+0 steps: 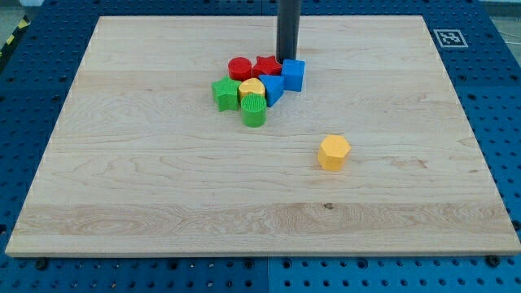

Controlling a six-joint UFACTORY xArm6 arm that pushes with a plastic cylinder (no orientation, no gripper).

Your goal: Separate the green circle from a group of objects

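Observation:
The green circle [254, 110] stands at the bottom of a tight cluster in the board's upper middle. It touches a yellow round block [251, 88] above it and a green star-like block [225, 94] at its upper left. A red circle [239, 68], a red star-like block [266, 66], a blue cube [293, 74] and a blue angular block [273, 88] make up the rest of the cluster. My tip [288, 59] comes down from the view's top and rests just behind the blue cube and red star, at the cluster's top right edge.
A yellow hexagon [334, 152] lies alone to the lower right of the cluster. The wooden board [122, 187] sits on a blue perforated table. A marker tag [448, 37] is at the board's top right corner.

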